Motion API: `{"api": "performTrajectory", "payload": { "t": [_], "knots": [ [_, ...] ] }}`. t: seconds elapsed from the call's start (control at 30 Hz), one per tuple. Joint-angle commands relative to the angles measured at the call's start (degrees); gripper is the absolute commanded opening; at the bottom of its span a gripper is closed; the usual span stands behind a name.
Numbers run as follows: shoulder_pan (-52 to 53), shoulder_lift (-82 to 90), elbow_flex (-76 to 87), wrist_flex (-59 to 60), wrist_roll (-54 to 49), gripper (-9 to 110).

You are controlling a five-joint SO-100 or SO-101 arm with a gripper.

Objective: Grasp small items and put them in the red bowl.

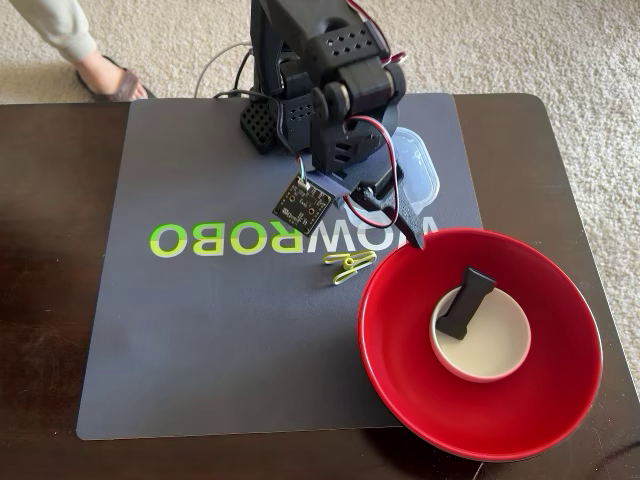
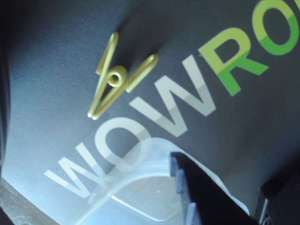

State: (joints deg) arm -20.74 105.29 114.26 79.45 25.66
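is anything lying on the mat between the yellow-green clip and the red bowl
Nothing visible does. The yellow-green clip lies on bare mat just left of the red bowl in the fixed view. Only the end effector hangs nearby, above the bowl's rim.

Fixed view was bright and sharp, glare on the glossy red round bowl (image 1: 420,400); wrist view dim, soft, bluish.

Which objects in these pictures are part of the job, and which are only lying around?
Part of the job:
- large glossy red bowl
- small white round dish, in the bowl
- dark grey oblong plastic piece, on the dish
- yellow-green clip, on the mat
- clear plastic tub, on the mat
- gripper

Only lying around:
- grey mat with lettering
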Motion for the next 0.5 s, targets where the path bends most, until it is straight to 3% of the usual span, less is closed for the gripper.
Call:
{"api": "performTrajectory", "payload": {
  "t": [0.0,0.17,0.47],
  "knots": [
    [3.34,-1.49,3.69,-4.57,1.14,53],
    [6.15,-6.15,3.08,-8.17,-0.09,52],
    [6.94,4.31,5.27,-7.47,-2.20,53]
  ]
}}
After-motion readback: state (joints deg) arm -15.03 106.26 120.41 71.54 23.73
